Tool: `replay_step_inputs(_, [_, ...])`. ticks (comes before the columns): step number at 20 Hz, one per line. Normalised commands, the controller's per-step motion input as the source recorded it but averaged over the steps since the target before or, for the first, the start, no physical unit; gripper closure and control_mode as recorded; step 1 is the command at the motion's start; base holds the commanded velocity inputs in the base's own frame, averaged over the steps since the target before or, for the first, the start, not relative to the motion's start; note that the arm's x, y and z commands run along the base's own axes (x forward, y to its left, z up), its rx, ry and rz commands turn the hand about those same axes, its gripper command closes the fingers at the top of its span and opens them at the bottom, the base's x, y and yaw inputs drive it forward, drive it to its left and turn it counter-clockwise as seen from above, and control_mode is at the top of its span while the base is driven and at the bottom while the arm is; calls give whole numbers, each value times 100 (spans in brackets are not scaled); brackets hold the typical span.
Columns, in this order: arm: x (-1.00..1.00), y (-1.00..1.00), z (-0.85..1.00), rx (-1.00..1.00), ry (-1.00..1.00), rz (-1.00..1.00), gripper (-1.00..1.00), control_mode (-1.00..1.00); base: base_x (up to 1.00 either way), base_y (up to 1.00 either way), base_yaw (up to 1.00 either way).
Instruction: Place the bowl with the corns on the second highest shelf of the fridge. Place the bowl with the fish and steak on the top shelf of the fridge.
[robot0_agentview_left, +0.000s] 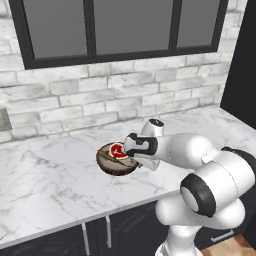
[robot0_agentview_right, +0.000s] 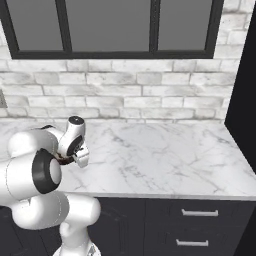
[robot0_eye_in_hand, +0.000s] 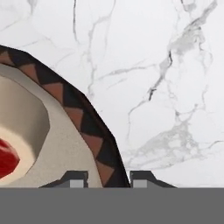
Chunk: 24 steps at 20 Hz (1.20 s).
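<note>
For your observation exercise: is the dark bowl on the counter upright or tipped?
Upright: the dark bowl sits flat on the marble counter, red steak inside.

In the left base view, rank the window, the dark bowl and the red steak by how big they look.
1. Window, largest, though it stands farther off.
2. Dark bowl on the marble counter.
3. Red steak, smallest, lying inside the bowl.

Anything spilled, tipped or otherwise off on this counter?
Nothing stands out. The dark bowl sits level on the marble counter with the red steak inside it; the gripper straddles its rim. No spill or damage shows.
</note>
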Motion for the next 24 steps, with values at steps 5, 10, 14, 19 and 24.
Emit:
replay_step_inputs(5, [-1,0,0,0,0,0,100,-100,0,0,0])
replay_step_inputs(10, [-7,0,20,0,-3,0,100,-100,0,0,0])
replay_step_inputs(14, [-27,2,73,0,-9,-2,100,-100,0,0,0])
replay_step_inputs(19, [-48,0,98,0,-22,-4,100,-100,0,0,0])
replay_step_inputs(24, [-70,-5,100,0,-28,-4,100,-100,0,0,0])
